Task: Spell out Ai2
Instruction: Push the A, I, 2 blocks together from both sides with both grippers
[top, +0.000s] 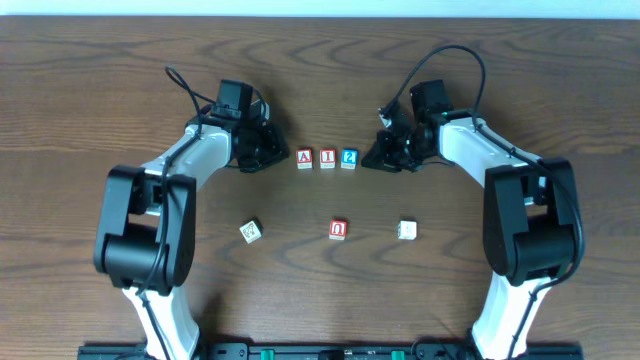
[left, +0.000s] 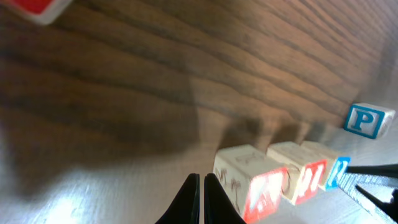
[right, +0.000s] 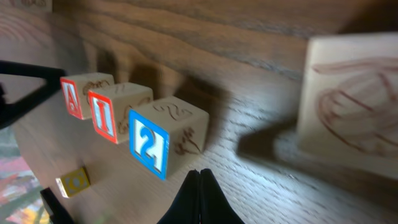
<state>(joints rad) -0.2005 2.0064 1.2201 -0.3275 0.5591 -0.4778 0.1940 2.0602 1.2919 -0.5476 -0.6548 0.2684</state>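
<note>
Three lettered cubes stand in a tight row at the middle of the wooden worktop (top: 120, 60), seen from overhead: the A cube (top: 304, 158), the I cube (top: 327, 158) and the 2 cube (top: 348, 157), reading left to right. The left tool (top: 268, 148) sits just beside the A end and the right tool (top: 378, 155) just beside the 2 end. Well apart, nearer the arm bases, lie a pale cube (top: 250, 231), a red-framed cube (top: 338, 229) and a second pale cube (top: 407, 230).

From the left wrist, the left tool (left: 201, 186) has its fingers pressed together with nothing between them. The A cube (left: 249, 183) is close on its right.

From the right wrist, the right tool (right: 199, 180) is likewise closed and empty, with the 2 cube (right: 163, 140) just ahead.
</note>
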